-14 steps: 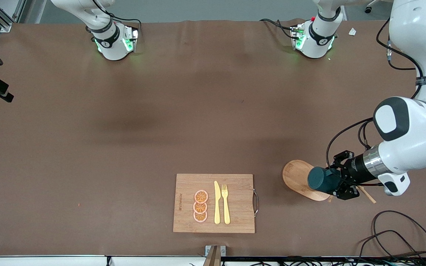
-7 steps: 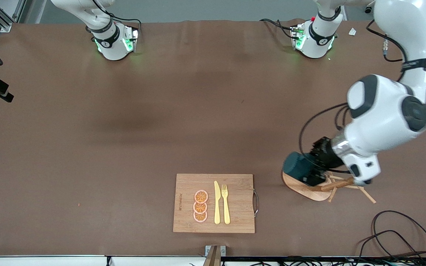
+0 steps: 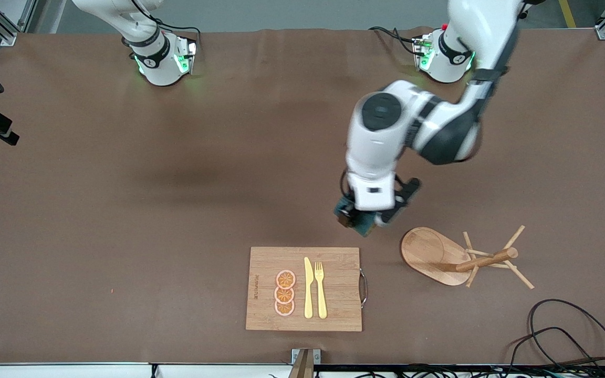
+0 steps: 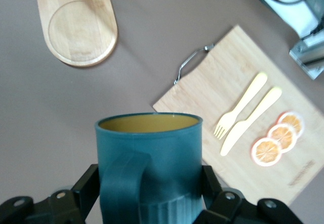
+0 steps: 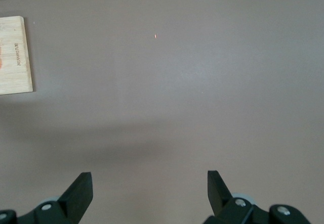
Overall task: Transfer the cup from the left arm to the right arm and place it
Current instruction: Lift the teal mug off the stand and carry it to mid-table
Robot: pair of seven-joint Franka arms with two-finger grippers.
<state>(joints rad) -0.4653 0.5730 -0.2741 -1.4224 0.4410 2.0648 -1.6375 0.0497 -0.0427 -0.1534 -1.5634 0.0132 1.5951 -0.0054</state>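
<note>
Left pincer (image 4: pixel 152 204) clenched on the cup (image 4: pixel 149 166), in the air over bare surface (image 3: pixel 176 184) at 1 o'clock of the cutting board (image 3: pixel 266 310); right pincer (image 5: pixel 147 191) released, waiting, empty; handover and placement outstanding.

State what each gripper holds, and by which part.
The left gripper clamps the cup by its lower sides, handle facing the wrist. The right gripper is open, empty.
</note>
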